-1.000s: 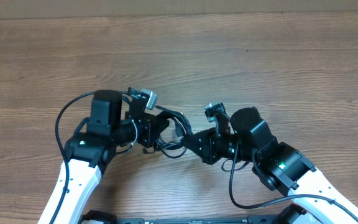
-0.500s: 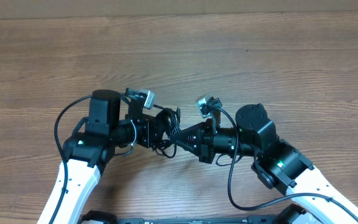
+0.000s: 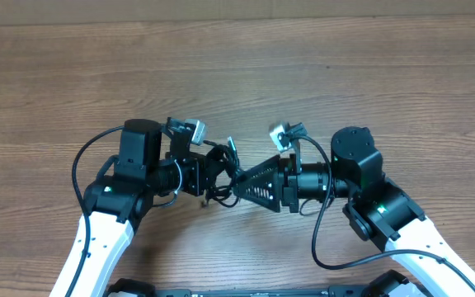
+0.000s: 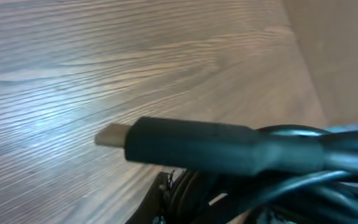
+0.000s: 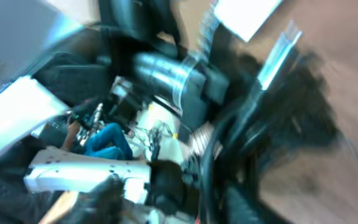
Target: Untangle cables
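Cables (image 3: 228, 158) all one tangled clump clamped tight in left gripper (image 3: 211, 172), right gripper (image 3: 237, 188) at it, spread can't tell, nothing separated yet

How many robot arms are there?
2. The left arm reaches in from the bottom left and the right arm from the bottom right. They meet at the tangled cables in the middle.

Thin black cables (image 3: 221, 167) bunched in a tangled knot, pinched in the left fingers (image 3: 208, 165), loops reaching to the tips of the right fingers (image 3: 250, 183), one thick black plug (image 4: 191, 146) with a dull metal tip jutting sideways past the left fingers
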Robot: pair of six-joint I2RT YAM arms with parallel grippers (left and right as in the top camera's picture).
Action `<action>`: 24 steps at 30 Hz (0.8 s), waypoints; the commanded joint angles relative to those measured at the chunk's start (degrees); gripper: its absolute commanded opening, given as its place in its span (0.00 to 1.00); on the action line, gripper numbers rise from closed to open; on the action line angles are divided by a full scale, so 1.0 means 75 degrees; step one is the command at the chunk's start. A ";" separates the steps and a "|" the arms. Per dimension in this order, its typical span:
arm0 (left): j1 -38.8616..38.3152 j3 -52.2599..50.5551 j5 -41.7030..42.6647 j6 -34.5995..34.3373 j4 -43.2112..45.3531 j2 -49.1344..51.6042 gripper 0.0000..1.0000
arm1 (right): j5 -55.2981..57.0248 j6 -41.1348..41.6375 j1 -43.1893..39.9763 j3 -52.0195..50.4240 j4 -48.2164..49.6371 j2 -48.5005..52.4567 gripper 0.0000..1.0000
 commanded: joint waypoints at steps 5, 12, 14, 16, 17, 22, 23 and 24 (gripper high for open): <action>-0.0009 -0.0029 -0.1134 -0.0554 0.0131 0.0029 0.04 | 0.2984 0.0044 -0.0017 0.0187 -0.1912 -0.0108 0.66; -0.0009 -0.0029 -0.2416 -0.1711 -0.0329 0.0029 0.04 | 0.4170 0.0437 -0.0017 0.0187 -0.2585 -0.0108 1.00; -0.0009 -0.0029 -0.2538 -0.2020 -0.0425 0.0032 0.04 | 0.4258 0.0434 -0.0017 0.0187 -0.2678 -0.0108 1.00; -0.0015 -0.0029 -0.2532 -0.2224 -0.0437 0.0038 0.04 | 0.4252 0.0434 -0.0017 0.0187 -0.2801 -0.0108 1.00; -0.0015 -0.0029 -0.2538 -0.2349 -0.0458 0.0038 0.04 | 0.4252 0.0434 -0.0017 0.0187 -0.2868 -0.0108 1.00; -0.0015 -0.0029 -0.2725 -0.2611 -0.0638 0.0038 0.04 | 0.4252 0.0434 -0.0017 0.0187 -0.3185 -0.0108 1.00; -0.0015 -0.0029 -0.2853 -0.2696 -0.0726 0.0038 0.04 | 0.4249 0.0434 -0.0017 0.0187 -0.3209 -0.0108 1.00; -0.0015 -0.0029 -0.3066 -0.2894 -0.0886 0.0038 0.04 | 0.4252 0.0434 -0.0017 0.0187 -0.3212 -0.0108 1.00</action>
